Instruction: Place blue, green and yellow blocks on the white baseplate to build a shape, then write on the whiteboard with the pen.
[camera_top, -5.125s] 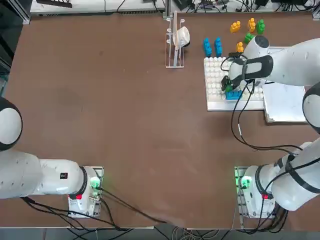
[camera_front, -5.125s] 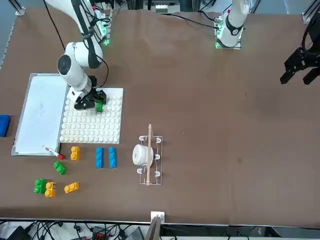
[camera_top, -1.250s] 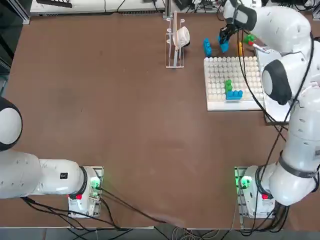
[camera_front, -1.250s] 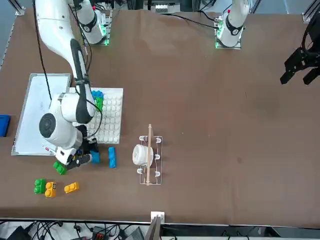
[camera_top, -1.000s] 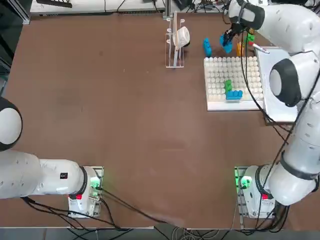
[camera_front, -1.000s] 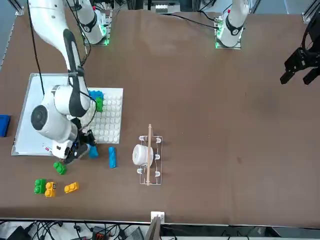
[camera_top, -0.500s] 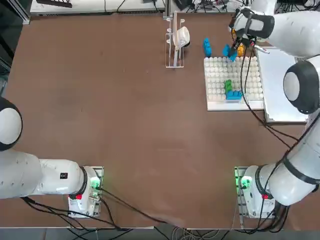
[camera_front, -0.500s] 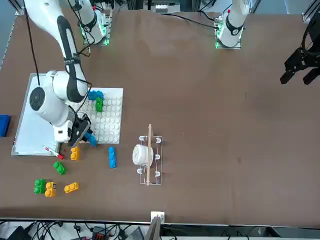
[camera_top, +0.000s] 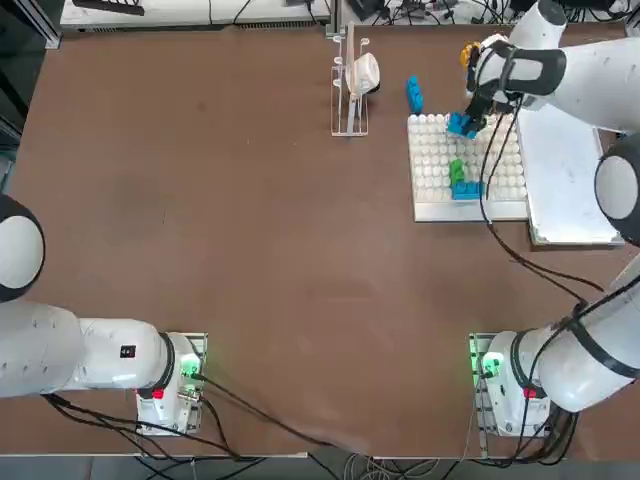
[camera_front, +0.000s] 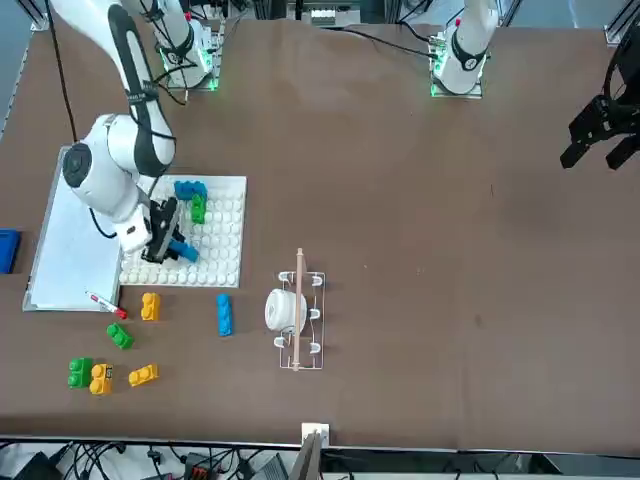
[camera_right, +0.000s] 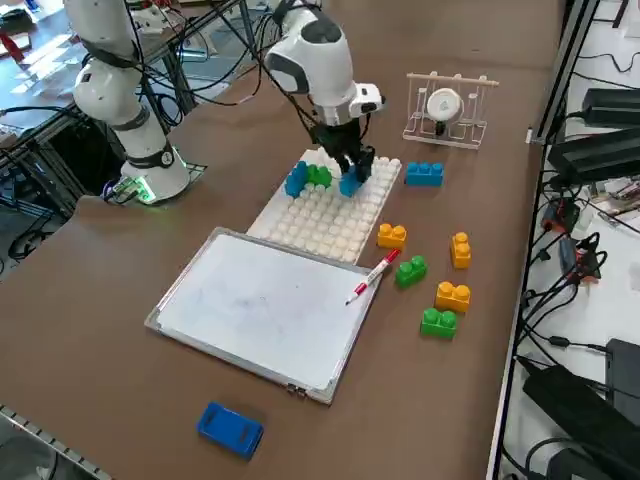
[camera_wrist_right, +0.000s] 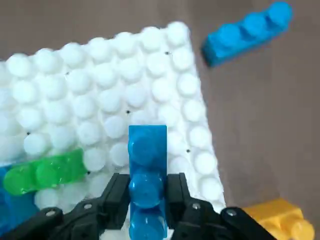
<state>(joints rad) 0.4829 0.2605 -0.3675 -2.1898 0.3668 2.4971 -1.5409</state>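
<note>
Right gripper: the right gripper hangs over the far part of the white baseplate, its two fingers clamped on the sides of a long blue brick, seen plainly in the wrist view.

Held brick: the brick sits lengthwise between the fingers, above the studs and not pressed down, as far as the side view shows.

Already on the baseplate: a green brick and a blue brick stand touching each other near one edge of the plate.

Loose bricks: one blue brick lies on the brown table just beyond the plate. In the side view, three orange-yellow bricks and two green bricks lie scattered on the table beside the plate, none yet placed.

Pen: the red-capped marker lies across the corner of the whiteboard, near the loose bricks, untouched.

Whiteboard: it lies flat just beside the baseplate; no clear writing shows on it.

Progress: judged early to middle. Two bricks are set and a third is about to go on; no yellow brick is on the plate, and the writing step is not begun.

Also present: a small wire rack holding a white object stands on the table, well apart from the work.
</note>
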